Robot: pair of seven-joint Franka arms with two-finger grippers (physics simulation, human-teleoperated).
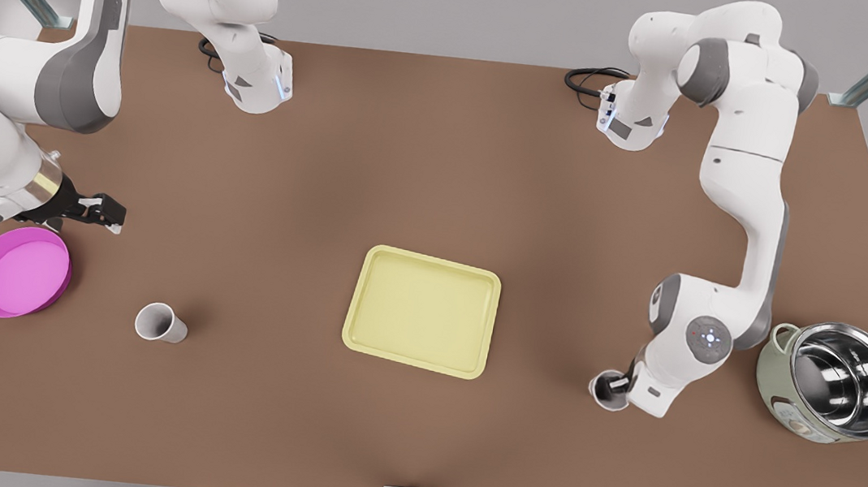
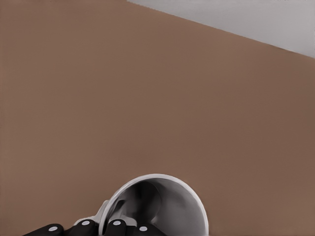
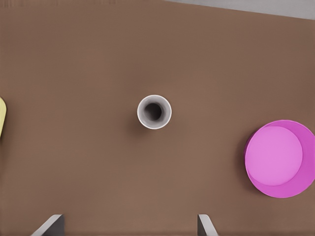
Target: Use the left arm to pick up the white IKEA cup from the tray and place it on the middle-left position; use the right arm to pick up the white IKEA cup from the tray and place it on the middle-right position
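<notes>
Left end effector pinches the rim of its white cup, tilted, with the counter beneath, right of the tray — make sure it is down, then loosen gently. Right end effector hangs unclenched above the second cup.

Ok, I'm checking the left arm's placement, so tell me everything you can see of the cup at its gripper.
The cup is plain white with a thin rim and a grey-shaded inside, smooth like glazed ceramic or plastic; no handle shows. It is held tilted, with the table beneath, between the tray and the pot, mouth up. The left gripper clamps its wall, one finger inside, one outside. Whether its base touches the table cannot be told.
</notes>
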